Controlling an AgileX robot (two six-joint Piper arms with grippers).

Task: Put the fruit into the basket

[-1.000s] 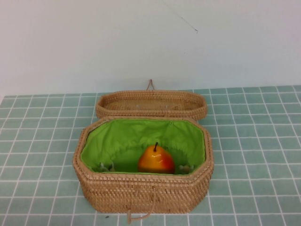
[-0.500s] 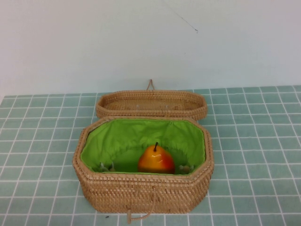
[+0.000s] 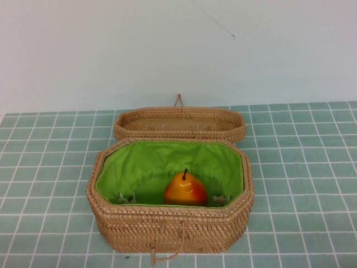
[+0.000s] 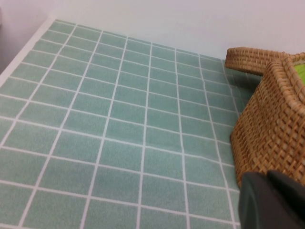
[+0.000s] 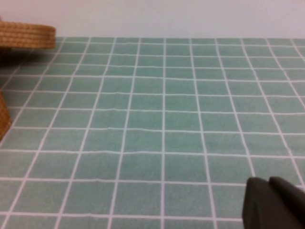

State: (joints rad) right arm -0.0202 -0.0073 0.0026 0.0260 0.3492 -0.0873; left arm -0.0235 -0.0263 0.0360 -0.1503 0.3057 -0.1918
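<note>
Pear point(image 3: 185, 190) is sitting upright in the basket point(image 3: 167, 223), looks light, hard and slick so I'd pinch its fat belly, while my left gripper point(image 4: 274, 200) and right gripper point(image 5: 274, 202) hang off either side, both shut.

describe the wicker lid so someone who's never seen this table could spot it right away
On the green tiled table, find the big wicker basket with bright green lining, holding a pear. Behind it, toward the wall, lies the lid. Unlike the basket, it is shallow, unlined and empty. Neither claw appears in the high view.
</note>
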